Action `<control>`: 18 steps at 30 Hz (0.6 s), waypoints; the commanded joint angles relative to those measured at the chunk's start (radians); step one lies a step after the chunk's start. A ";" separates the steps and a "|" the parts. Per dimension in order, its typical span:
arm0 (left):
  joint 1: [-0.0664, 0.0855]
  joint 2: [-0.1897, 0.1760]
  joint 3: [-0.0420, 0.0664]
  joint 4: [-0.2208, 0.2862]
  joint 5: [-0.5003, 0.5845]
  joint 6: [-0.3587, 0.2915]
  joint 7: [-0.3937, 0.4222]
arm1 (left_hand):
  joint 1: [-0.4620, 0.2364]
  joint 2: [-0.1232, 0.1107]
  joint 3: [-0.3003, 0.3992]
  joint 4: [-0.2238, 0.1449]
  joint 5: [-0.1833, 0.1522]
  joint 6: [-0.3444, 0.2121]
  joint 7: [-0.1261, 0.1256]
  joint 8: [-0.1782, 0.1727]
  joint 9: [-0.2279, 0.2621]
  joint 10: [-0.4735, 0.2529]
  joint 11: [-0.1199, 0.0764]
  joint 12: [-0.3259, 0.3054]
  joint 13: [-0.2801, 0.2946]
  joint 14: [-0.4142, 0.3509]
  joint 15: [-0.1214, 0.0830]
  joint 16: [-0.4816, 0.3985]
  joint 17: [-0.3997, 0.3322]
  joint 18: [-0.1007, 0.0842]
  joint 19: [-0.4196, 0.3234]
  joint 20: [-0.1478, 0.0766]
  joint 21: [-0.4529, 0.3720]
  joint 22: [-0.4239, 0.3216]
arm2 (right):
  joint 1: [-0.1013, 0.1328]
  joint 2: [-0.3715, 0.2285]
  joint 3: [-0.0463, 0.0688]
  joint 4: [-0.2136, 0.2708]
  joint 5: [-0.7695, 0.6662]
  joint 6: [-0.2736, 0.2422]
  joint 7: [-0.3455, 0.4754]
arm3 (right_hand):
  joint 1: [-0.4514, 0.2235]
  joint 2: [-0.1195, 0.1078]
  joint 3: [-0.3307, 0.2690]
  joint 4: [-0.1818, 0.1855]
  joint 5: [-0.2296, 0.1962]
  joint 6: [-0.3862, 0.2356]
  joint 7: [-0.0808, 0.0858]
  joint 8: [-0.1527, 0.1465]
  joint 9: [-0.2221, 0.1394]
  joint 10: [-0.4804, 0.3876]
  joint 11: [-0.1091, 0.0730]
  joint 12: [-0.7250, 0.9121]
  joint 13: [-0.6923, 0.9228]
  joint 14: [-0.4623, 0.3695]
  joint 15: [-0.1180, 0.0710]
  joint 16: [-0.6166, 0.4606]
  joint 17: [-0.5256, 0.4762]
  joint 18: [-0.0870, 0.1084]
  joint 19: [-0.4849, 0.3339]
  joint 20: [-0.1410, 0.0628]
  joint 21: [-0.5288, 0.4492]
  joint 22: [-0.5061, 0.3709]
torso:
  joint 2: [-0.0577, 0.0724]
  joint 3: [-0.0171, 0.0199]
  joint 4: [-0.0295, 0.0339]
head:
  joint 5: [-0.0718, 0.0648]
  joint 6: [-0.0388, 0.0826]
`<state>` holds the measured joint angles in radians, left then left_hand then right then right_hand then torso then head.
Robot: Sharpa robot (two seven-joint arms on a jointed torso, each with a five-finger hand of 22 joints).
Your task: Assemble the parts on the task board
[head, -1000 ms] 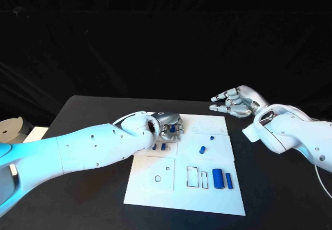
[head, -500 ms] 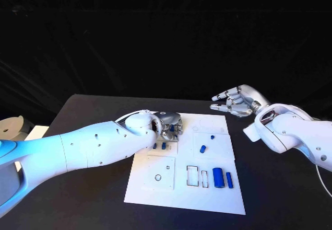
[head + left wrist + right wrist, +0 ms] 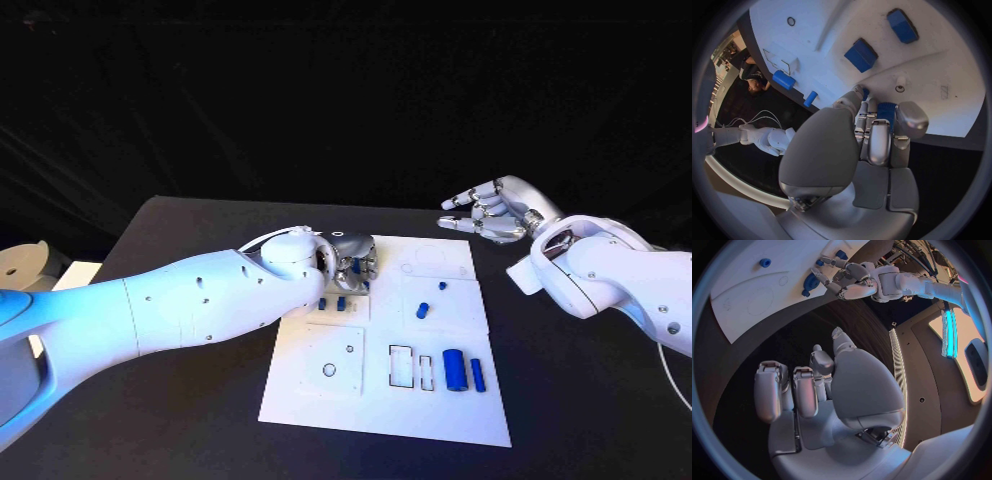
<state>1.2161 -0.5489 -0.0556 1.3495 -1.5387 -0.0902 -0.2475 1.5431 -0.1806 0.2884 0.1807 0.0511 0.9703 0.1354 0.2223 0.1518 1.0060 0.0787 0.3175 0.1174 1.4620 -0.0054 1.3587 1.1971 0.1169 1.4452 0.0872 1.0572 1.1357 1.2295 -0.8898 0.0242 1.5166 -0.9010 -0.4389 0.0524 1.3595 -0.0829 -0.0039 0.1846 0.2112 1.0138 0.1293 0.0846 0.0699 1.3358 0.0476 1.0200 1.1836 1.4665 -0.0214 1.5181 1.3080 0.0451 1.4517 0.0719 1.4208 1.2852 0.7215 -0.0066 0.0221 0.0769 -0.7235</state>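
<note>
Nearest the robot, at the front of the white task board [image 3: 387, 410], a thick blue cylinder [image 3: 453, 370] and a slim blue bar [image 3: 477, 376] lie side by side next to two empty rectangular slots [image 3: 401, 367]. Further in, two small blue pegs [image 3: 333, 304] sit close to the left arm, and a short blue cylinder and a small peg lie near the board's middle. At the far left part of the board the left hand [image 3: 351, 258] hovers with its fingers closed round a blue part [image 3: 885, 111], which its wrist view shows pinched at the fingertips just above the white surface. Beyond the board's far right corner the right hand [image 3: 495, 212] hovers over the dark desk [image 3: 188, 225], fingers loosely curled and holding nothing.

The risk, as I judge it, lies in that pinch: the part is largely hidden by the fingers, so a slight tilt could jam it at its seat or flick it out across the board.
</note>
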 commanded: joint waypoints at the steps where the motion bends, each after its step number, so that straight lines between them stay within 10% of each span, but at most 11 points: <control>1: -0.007 -0.002 -0.006 -0.005 -0.006 0.062 -0.033 | -0.007 -0.005 0.006 0.000 -0.001 0.001 -0.006 -0.005 -0.002 -0.005 0.004 -0.005 -0.005 0.028 0.000 -0.002 -0.003 -0.011 0.006 0.002 0.004 0.002 | -0.001 0.001 0.000 0.000 -0.009 0.006 0.005 | 0.000 0.009 -0.007 -0.001 0.004 0.004 0.002 0.000 0.000 0.001 -0.004 0.001 0.001 0.085 -0.009 -0.003 0.189 0.015 -0.005 0.002 -0.003 0.001 | 0.000 0.0002 -0.0006 | 0.000 0.001; 18: -0.007 0.001 -0.006 -0.001 -0.006 0.084 -0.023 | 0.020 0.037 0.081 -0.026 -0.002 0.071 -0.014 -0.013 -0.015 0.116 -0.023 0.000 -0.017 0.034 -0.022 0.005 -0.007 -0.020 0.021 -0.014 0.060 0.052 | -0.001 0.001 0.000 0.000 -0.009 0.006 0.006 | 0.000 0.009 -0.007 -0.001 0.004 0.004 0.002 0.000 0.000 0.001 -0.004 0.001 0.001 0.085 -0.009 -0.003 0.189 0.015 -0.005 0.002 -0.003 0.001 | 0.000 0.0017 -0.0011 | 0.000 0.004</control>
<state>1.2178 -0.5480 -0.0543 1.3503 -1.5419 -0.0687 -0.2570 1.5635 -0.1512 0.3634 0.1557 0.0511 1.0360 0.1216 0.2136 0.1375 1.1140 0.0571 0.3229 0.1027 1.4674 -0.0217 1.3586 1.1919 0.1172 1.4633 0.0764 1.1120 1.1856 1.2290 -0.8888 0.0241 1.5157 -0.9012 -0.4387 0.0528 1.3594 -0.0829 -0.0039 0.1846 0.2112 1.0138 0.1294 0.0846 0.0699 1.3358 0.0476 1.0200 1.1836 1.4665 -0.0214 1.5181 1.3077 0.0451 1.4517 0.0719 1.4208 1.2852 0.7216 -0.0053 0.0209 0.0767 -0.7190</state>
